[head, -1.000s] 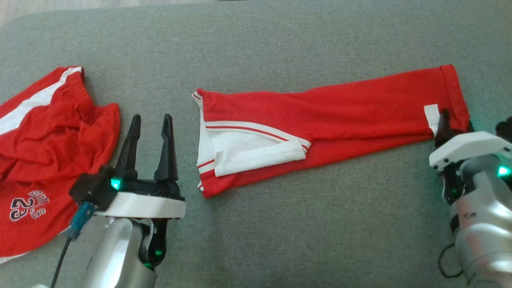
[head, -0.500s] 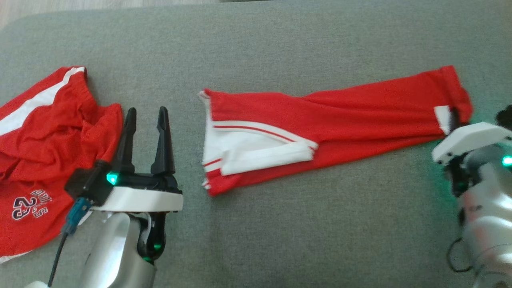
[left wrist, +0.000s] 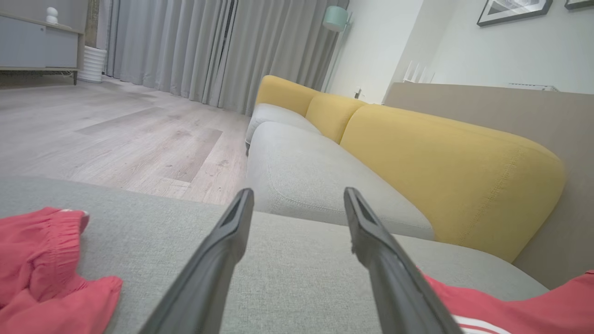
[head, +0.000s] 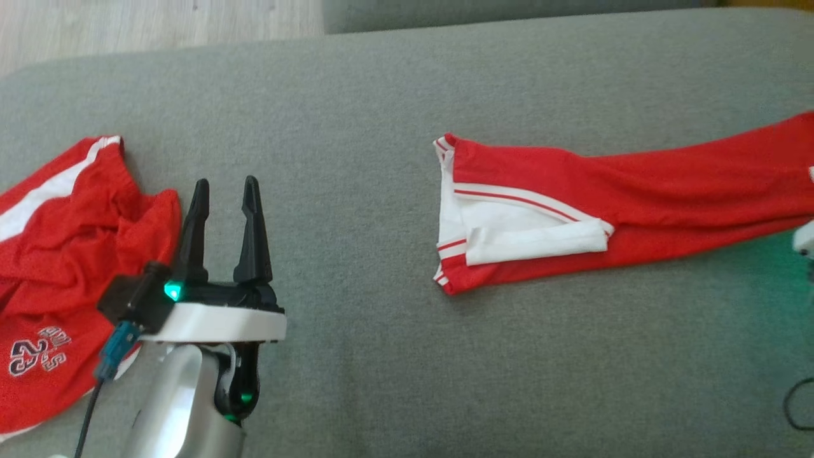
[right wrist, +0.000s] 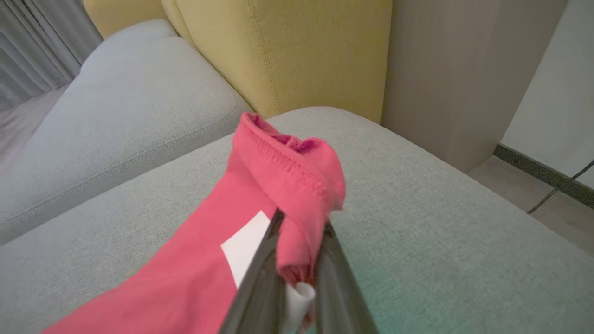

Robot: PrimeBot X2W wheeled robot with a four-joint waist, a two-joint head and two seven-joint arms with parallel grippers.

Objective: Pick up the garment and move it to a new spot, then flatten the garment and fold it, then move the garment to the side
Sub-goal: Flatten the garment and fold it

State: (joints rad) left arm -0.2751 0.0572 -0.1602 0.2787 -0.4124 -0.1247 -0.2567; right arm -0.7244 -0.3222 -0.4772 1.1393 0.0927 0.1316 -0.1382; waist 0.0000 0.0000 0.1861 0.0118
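The garment is a red piece with white trim, folded into a long strip across the grey cushion and running off the right edge of the head view. My right gripper is shut on its bunched red hem, with a white tag beside the fingers. A white bit of my right arm shows at the head view's right edge. My left gripper hovers open and empty, left of the garment's white-trimmed end. In the left wrist view the left gripper points at the sofa, with the garment at lower right.
A second red garment printed with 23 lies crumpled at the cushion's left, close to my left gripper, and it is at the lower left of the left wrist view. Wood floor lies beyond the far edge. Yellow backrests and a beige panel stand behind.
My right gripper has shut on the garment's hem and dragged the whole strip to the right across the cushion. The head camera has shifted a little. The left gripper stays open.
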